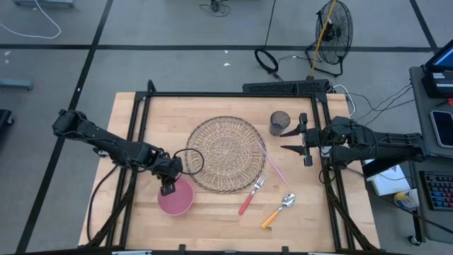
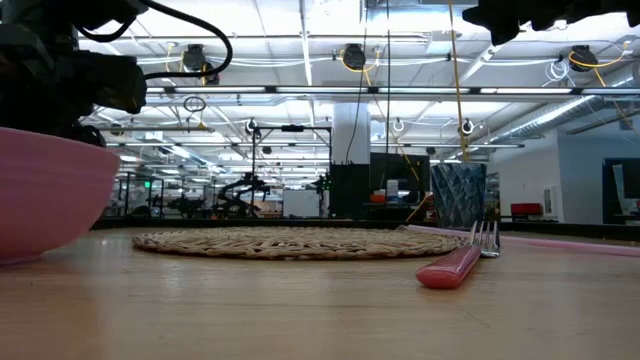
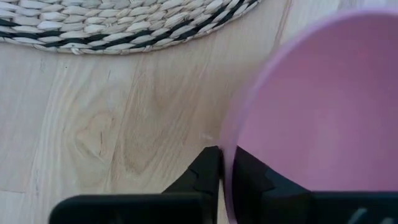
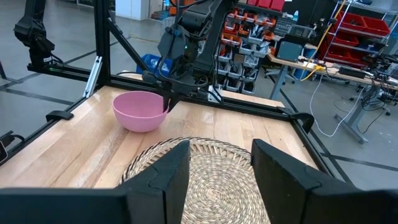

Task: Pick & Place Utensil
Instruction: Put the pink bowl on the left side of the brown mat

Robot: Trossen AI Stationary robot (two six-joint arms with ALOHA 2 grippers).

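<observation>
pink bowl (image 1: 175,199): plastic by the look, light, rigid; on the worktop (image 1: 141,120) just beside the woven mat (image 1: 226,154).
left end effector (image 3: 225,177): closed on the bowl's rim, one finger inside, one outside.
fork (image 1: 250,195), spoon (image 1: 278,210): slim, stiff, likely slippery; best taken mid-handle; lying near the mat's edge.
right end effector (image 1: 295,140): jaws apart, empty, near the dark cup (image 1: 279,122).

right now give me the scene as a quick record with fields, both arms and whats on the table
left end effector: shut on the pink bowl's rim, one finger inside, one outside
right end effector: open, waiting above the table's right side, holding nothing
woven placemat: table centre, bare
fork: pink handle, beside the mat's near-right edge
spoon: orange handle, right of the fork
dark cup: upright, beyond the mat's right edge
pink straw: lying by the mat's right edge
</observation>
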